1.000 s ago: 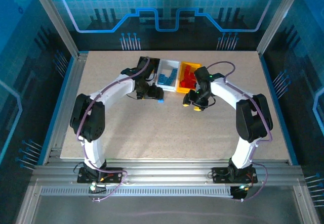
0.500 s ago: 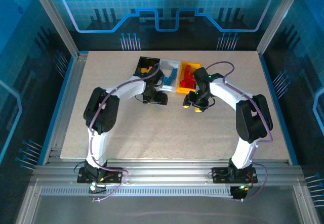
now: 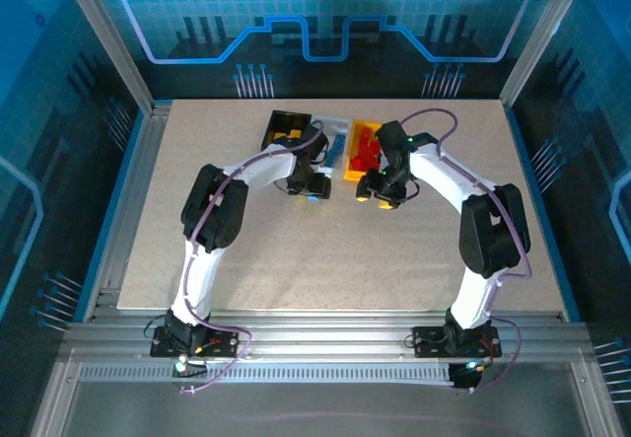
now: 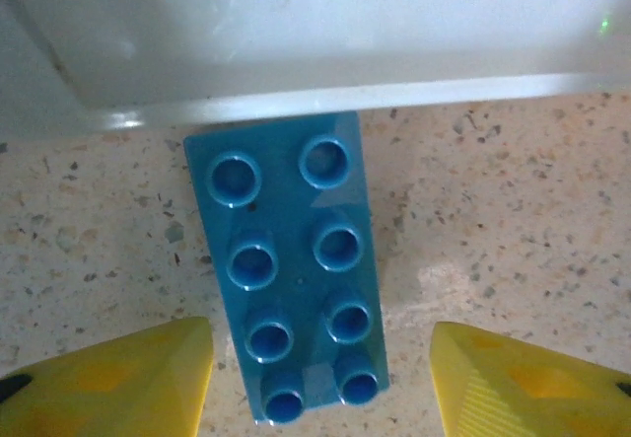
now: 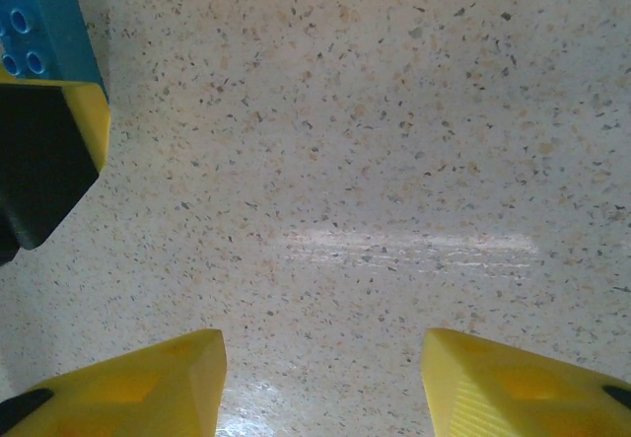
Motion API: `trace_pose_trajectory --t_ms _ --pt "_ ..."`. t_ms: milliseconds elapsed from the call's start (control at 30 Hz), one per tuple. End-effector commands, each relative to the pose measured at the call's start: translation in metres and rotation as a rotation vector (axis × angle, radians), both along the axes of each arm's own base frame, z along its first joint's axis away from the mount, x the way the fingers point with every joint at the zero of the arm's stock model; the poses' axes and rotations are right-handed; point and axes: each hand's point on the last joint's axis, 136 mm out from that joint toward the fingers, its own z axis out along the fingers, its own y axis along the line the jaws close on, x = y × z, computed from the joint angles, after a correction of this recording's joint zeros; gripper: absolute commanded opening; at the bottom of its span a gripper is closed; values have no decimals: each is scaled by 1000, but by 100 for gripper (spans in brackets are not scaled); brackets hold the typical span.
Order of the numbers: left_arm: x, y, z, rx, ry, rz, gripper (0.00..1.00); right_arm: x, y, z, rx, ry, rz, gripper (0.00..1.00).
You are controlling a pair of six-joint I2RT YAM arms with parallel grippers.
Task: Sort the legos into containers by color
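Near the table's (image 3: 296, 250) middle, the blue brick (image 4: 296, 279) lay lengthwise between the left gripper's (image 4: 317, 358) spread fingers, untouched, abutting the white bin (image 4: 296, 42).

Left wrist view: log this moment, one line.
left end effector: open, straddling blue eight-stud plastic brick | brick: far end at white plastic bin | right end effector: open, empty

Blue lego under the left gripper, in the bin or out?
Out: the blue lego lies studs-up on the table beside the white bin.
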Motion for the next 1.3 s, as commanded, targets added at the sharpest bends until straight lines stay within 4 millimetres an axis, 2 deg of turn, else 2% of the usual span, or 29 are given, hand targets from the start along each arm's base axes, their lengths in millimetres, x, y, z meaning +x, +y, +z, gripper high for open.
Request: trace_pose_trajectory --t_ms 0,333,467,667,967,1033,1133,1267 --pt "7 2 -3 45 -11 -10 59 -1 -7 0 -14 29 9 56" --pt "10 9 -13 117 5 13 43 -1 -8 -5 6 42 16 56" --pt "6 12 -13 133 17 13 35 0 -6 -7 14 42 20 57" --pt "-10 22 -2 139 17 3 32 3 0 -13 41 48 15 56" --pt "-66 38 23 68 38 -33 31 1 -3 -19 39 37 -10 56" --pt "-72 42 33 55 23 -29 31 -1 -5 -21 38 38 -22 57" --pt "-66 44 56 25 -19 -13 31 -2 -8 -22 36 33 -38 56" --pt "-35 39 85 -26 -78 9 32 -2 -10 -20 32 32 -49 56"
